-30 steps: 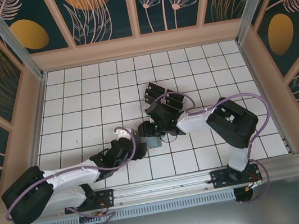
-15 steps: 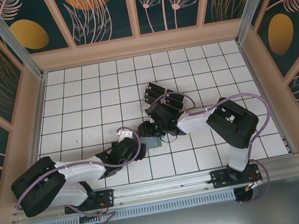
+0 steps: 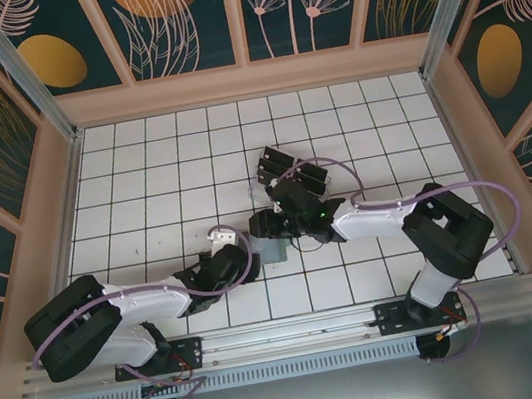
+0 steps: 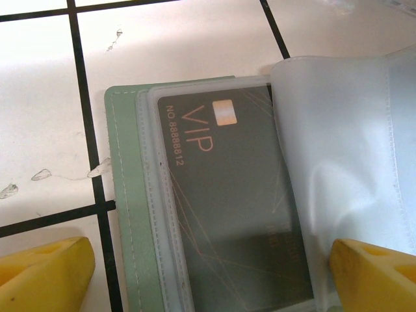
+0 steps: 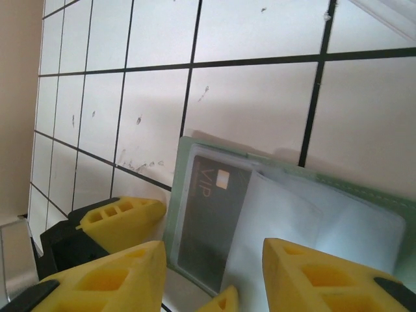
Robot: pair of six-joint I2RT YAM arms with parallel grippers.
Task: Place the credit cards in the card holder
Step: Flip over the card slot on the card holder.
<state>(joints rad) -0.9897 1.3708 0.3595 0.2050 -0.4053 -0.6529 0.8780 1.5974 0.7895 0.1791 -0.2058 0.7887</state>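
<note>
A green card holder [image 4: 123,195] lies open on the white tiles, its clear sleeves [image 4: 344,143] fanned up on the right. One black credit card [image 4: 227,208] marked VIP sits inside a sleeve. My left gripper [image 4: 211,286] is open, with a yellow fingertip on each side of the card. My right gripper [image 5: 214,250] hovers over the same holder [image 5: 179,188], jaws apart, the sleeves [image 5: 286,221] below them and nothing pinched. From above, both grippers [image 3: 247,253] [image 3: 268,227] meet at the holder [image 3: 274,250]. More black credit cards [image 3: 269,167] [image 3: 313,180] lie just behind it.
The left gripper's yellow fingers [image 5: 123,218] reach into the right wrist view beside the holder. Wooden walls [image 3: 247,81] fence the tiled floor [image 3: 161,176]. A metal rail [image 3: 297,331] with the arm bases runs along the near edge.
My left gripper has come down a little beside the holder. The right arm's elbow has swung out to the right while its gripper stayed over the holder.
</note>
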